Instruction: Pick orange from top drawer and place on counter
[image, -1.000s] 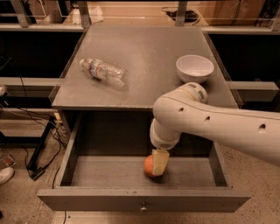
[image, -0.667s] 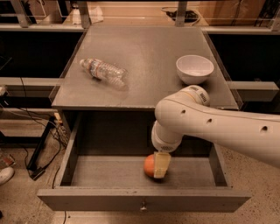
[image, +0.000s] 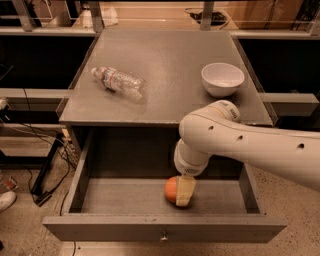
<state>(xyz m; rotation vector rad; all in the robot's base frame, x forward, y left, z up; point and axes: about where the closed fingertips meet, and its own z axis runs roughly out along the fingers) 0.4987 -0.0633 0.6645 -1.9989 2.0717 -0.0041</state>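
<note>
Grey matte counter (image: 170, 60) is holding no fruit yet, the cream gripper (image: 179, 192) hanging inside the open grey top drawer (image: 120, 197) against the small round orange (image: 171, 189) at six o'clock, grasp unclear, lift pending.

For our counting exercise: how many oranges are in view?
1. The orange lies in the open top drawer, with the gripper down against it; another could hide behind the arm.

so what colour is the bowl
Plain white bowl, camera view. The gripper is in the top drawer at the orange.
</note>
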